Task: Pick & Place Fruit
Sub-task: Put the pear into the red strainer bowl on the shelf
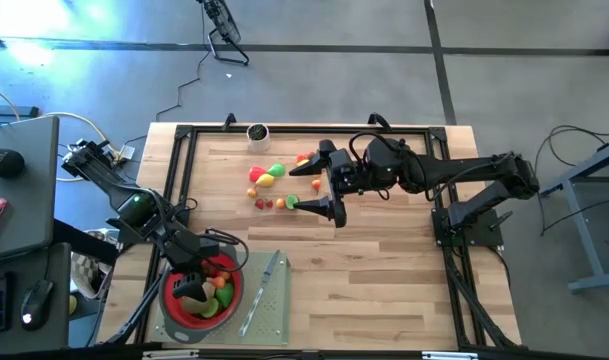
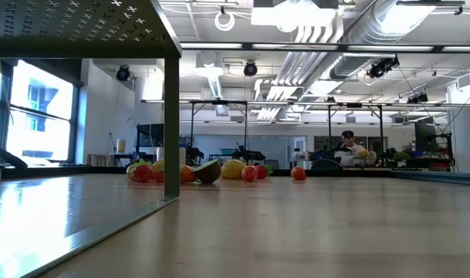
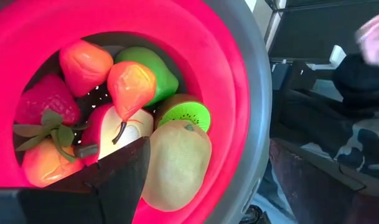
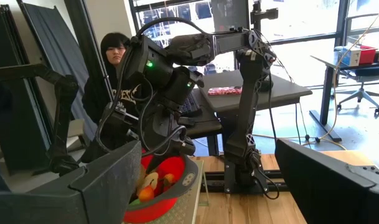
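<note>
**Left gripper over the filled strainer, right gripper high above the loose fruit**

On the wooden worktop (image 1: 384,270), the left gripper (image 1: 196,287) hangs spread over the red bowl-shaped strainer with a grey rim (image 1: 172,312), well above the small toy fruits already in it (image 3: 132,87). Farther right, the loose toy fruits (image 1: 268,176) lie in a cluster mid-worktop. The right gripper (image 1: 326,185), fingers wide apart and holding nothing, hovers high above that cluster's right side.

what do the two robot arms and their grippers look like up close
Both arms are dark, nearly black, built of chunky jointed segments. The left arm carries looped black cables and a small green indicator light near its wrist. The right arm has similar cable loops over its wrist. The left gripper and right gripper each end in two flat, angular, matte dark fingers.
</note>
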{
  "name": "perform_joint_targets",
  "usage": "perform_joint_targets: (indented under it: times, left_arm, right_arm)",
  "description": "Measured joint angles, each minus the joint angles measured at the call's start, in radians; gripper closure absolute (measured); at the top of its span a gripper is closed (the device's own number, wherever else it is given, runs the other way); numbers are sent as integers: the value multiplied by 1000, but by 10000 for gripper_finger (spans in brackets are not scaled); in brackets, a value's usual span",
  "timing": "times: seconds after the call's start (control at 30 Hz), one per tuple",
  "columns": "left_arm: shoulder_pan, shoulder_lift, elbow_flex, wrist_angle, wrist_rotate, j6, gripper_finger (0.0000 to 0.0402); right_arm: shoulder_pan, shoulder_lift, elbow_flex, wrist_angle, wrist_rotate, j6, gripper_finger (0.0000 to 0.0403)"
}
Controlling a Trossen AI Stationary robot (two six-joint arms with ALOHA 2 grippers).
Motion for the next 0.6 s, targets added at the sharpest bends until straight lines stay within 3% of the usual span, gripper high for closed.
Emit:
perform_joint_targets:
  times: [0.6]
  left_arm:
    - [0, 0, 0, 1, -42, -4, 80]
  right_arm:
    - [0, 0, 0, 0, 0, 0, 41]
